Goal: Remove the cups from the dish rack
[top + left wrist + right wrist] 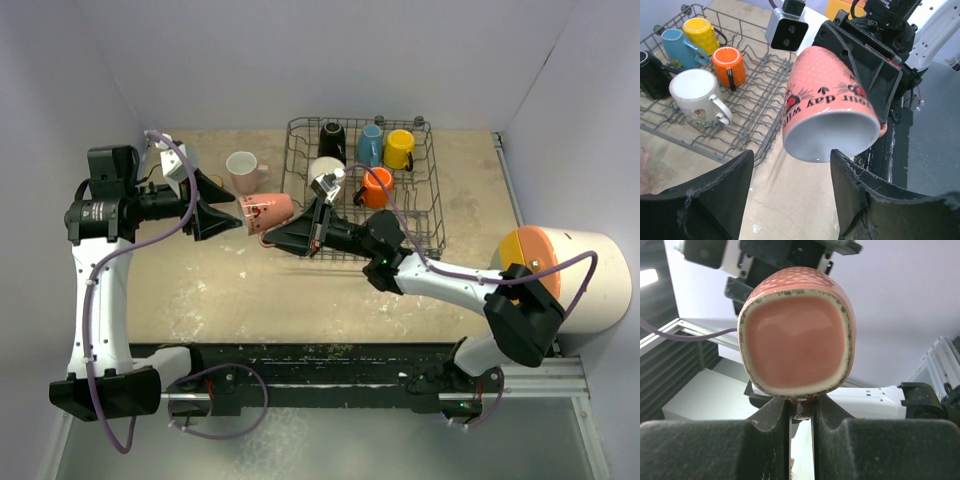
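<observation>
My right gripper [272, 236] is shut on the handle of a pink mug [268, 209] and holds it on its side in the air, left of the dish rack [437, 205]. In the right wrist view the fingers [775, 430] pinch the handle under the mug's base [797, 345]. My left gripper [226, 215] is open and empty, its fingertips just short of the mug's mouth [832, 137]. The rack holds black [332, 140], blue [371, 146], yellow [399, 149], orange [376, 186] and white [322, 166] mugs. A second pink mug [243, 170] stands on the table.
A huge white cylinder with an orange face [570, 275] lies at the right edge, beside the right arm. White walls close in the left, back and right sides. The rack [755, 100] lies just beyond the held mug in the left wrist view.
</observation>
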Available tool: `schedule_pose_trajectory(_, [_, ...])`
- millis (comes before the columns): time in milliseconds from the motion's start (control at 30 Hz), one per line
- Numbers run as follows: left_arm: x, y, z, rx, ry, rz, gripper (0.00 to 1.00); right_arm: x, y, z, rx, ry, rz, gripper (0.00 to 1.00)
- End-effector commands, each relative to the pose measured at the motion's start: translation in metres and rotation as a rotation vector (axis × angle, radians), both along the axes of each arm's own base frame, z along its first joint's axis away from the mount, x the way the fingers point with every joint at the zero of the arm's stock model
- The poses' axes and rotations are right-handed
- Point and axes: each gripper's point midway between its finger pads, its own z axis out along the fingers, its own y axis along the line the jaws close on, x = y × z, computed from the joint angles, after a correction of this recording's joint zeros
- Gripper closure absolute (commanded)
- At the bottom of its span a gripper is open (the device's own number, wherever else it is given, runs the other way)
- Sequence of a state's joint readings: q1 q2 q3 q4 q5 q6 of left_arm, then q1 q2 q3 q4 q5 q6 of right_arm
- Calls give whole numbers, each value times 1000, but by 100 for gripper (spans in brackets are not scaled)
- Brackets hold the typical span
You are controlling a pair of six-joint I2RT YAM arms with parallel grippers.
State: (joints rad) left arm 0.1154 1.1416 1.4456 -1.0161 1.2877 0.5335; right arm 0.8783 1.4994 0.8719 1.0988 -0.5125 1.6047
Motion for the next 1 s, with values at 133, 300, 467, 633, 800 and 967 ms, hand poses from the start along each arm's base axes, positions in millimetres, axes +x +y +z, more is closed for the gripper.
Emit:
schedule_pose_trajectory(133, [-21, -12, 34, -105, -37, -97, 34, -22, 2, 69, 212, -106, 24, 100])
schedule_pose_trajectory(300, [-29, -14, 45, -128, -42, -116, 57, -31, 18, 85, 277, -130, 68, 100])
schedule_pose_trajectory(467, [-21, -11, 37, -102, -38, -70, 100, -32, 18, 87, 298, -126, 63, 100])
schedule_pose_trajectory(633, [-2, -4, 20, -55, -6, 9, 100, -32, 16, 72, 215, -102, 63, 41])
schedule_pose_trajectory(800, [53, 38, -28, 157, 17, 329, 100, 10, -13, 35, 5, -80, -113, 9])
schedule_pose_trajectory(967, [106, 125, -122, 543, 224, 694, 100, 48, -64, -9, -312, -48, -336, 3])
